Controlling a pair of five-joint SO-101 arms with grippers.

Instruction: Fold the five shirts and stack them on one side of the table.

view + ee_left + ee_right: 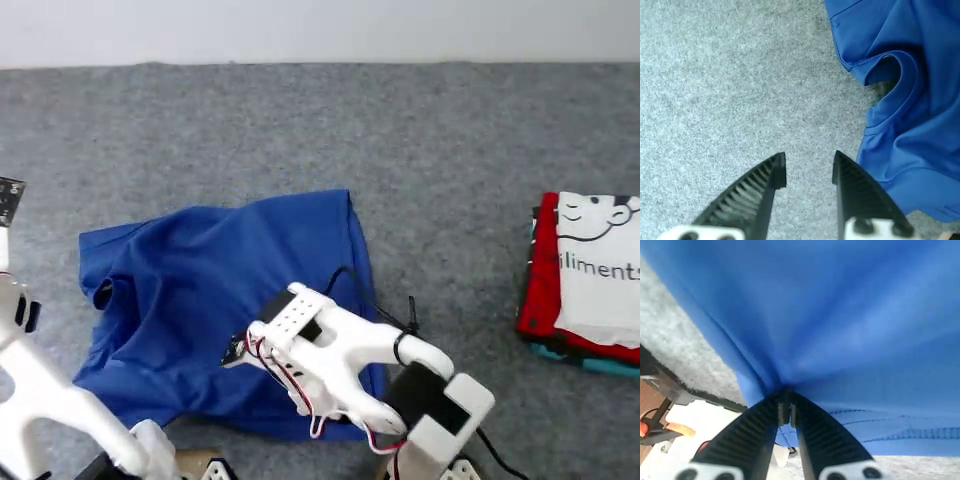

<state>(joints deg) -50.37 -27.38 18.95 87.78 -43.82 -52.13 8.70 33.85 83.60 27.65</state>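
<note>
Here, we find the blue shirt (210,290) lying left of centre on the surface (450,140), which is covered in a grey, felt-like mat with a short, speckled nap. The shirt is a smooth, thin knit. It is loosely spread rather than flat, with soft ridges and a straight edge at its far side.

The right arm (340,345), a white plastic body with exposed red and white wiring, reaches over the near part of the shirt. In the right wrist view, the right jaws are black and ribbed, and they are pinched together on a gather of the blue fabric. Creases fan out from the pinch, and a double row of hem stitching (900,432) runs beside it.

The left jaws, of the same ribbed black plastic, stand apart with nothing between them. They hang over bare mat just beside the shirt's neck opening (887,75), whose band curls into a rounded loop.

At the right edge of the surface sits a stack of folded shirts (585,290). It has a white printed one on top, red beneath and teal at the bottom.
</note>
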